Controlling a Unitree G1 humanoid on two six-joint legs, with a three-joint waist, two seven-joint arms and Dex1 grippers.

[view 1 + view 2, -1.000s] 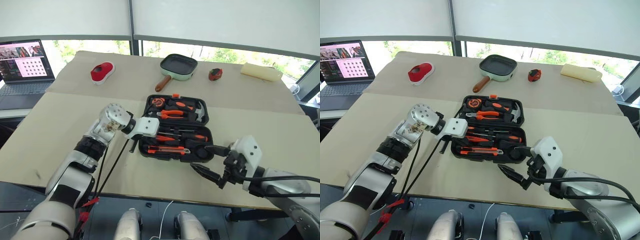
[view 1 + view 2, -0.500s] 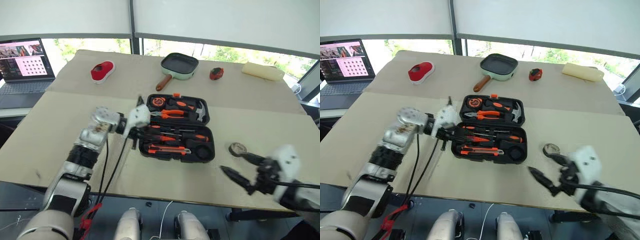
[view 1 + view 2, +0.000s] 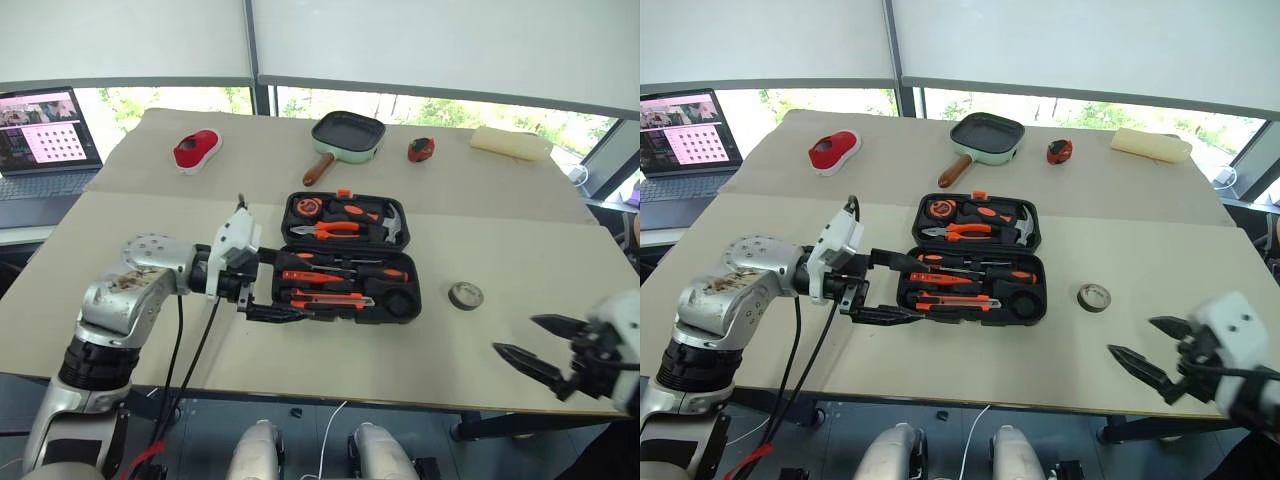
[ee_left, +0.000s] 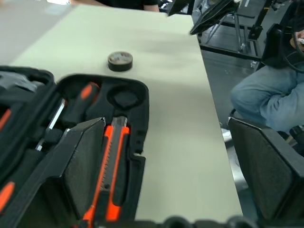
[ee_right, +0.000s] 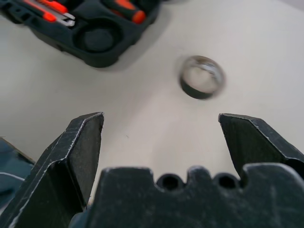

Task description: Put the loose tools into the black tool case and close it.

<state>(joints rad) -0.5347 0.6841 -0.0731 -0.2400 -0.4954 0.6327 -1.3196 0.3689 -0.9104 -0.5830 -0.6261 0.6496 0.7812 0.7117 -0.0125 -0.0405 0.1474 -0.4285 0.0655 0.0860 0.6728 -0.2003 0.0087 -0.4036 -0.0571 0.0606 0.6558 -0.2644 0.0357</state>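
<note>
The black tool case (image 3: 347, 257) lies open mid-table (image 3: 140, 230), screwdrivers (image 3: 345, 272) and utility knife (image 3: 330, 296) seated inside. The tape roll (image 3: 465, 295) is left just right of it. Both the left gripper (image 3: 270, 283) and right gripper (image 3: 535, 347) are spread apart, empty.

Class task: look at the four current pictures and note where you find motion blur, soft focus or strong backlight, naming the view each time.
Right wrist view: the tape roll is smeared by motion. Left wrist view: the left gripper fingers look soft up close, while the tool case reads clearly. Head views: bright daylight from the windows behind the table, and the right gripper is slightly blurred.
</note>
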